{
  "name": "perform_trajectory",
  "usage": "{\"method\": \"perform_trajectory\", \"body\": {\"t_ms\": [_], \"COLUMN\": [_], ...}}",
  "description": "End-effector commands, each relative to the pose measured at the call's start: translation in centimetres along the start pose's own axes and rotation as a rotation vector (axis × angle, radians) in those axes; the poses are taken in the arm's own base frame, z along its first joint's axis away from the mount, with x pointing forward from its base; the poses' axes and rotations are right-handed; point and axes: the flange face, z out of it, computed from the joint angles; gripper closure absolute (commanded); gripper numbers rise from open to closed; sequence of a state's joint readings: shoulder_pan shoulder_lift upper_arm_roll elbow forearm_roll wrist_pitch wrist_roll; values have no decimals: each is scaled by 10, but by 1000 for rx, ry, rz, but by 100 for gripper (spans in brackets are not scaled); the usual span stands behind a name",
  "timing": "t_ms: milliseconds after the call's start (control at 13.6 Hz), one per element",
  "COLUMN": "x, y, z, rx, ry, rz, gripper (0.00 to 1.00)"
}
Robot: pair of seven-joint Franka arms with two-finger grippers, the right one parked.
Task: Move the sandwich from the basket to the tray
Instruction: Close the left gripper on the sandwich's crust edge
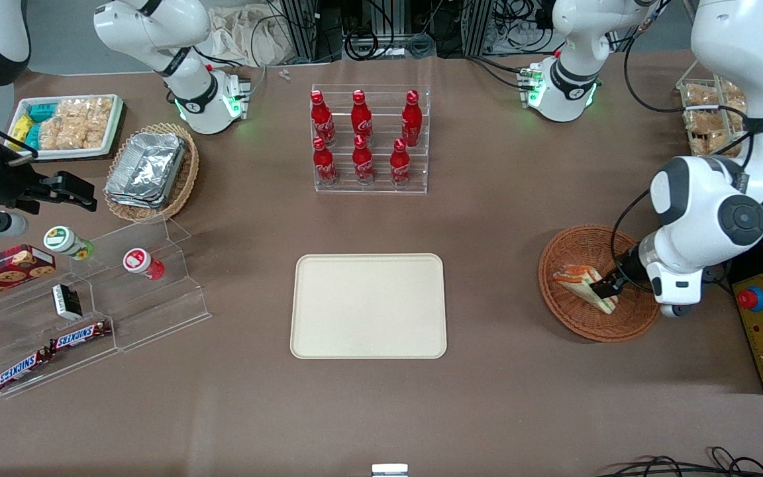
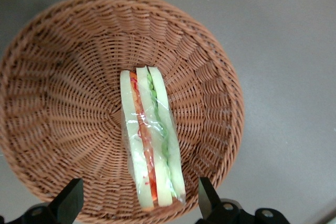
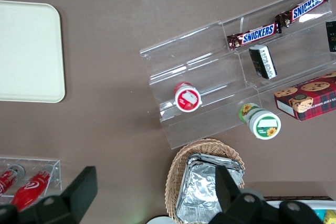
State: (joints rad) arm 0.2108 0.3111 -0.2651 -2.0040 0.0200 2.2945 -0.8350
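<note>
Over the basket (image 1: 597, 283), tool (image 2: 139, 203) spread apart above the sandwich (image 2: 151, 142), tray (image 1: 368, 306) bare

**Inspector A:** Finish of the working left arm (image 1: 706, 199)?

**Inspector B:** Glossy white shells throughout, rounded at each joint. One joint carried a dark grey circular cap (image 1: 742, 217) with a grey surround. A black band ringed the upper link.

**Inspector A:** Cabling?

**Inspector B:** A thin black cable (image 1: 620, 225) looped along the outside down toward the wrist. More black leads ran near the base (image 1: 563, 86), which showed a green light (image 1: 532, 99) and a black ring marking.

**Inspector A:** The tool (image 1: 603, 286)?

**Inspector B:** Black, over the basket (image 1: 573, 321). Its two fingers (image 2: 71, 203) were flat, dark, and spread wide apart.
</note>
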Motion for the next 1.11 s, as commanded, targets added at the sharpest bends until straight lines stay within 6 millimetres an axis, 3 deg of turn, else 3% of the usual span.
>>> {"method": "perform_trajectory", "body": {"t_ms": [0, 589, 737, 1032], "x": [-11, -6, -5, -2], "y": [2, 1, 0, 3], "z": [17, 54, 53, 37], "rx": [-3, 4, 6, 18], "ry": [10, 25, 30, 35], "rz": [-19, -17, -22, -23], "gripper": [2, 6, 22, 83]}}
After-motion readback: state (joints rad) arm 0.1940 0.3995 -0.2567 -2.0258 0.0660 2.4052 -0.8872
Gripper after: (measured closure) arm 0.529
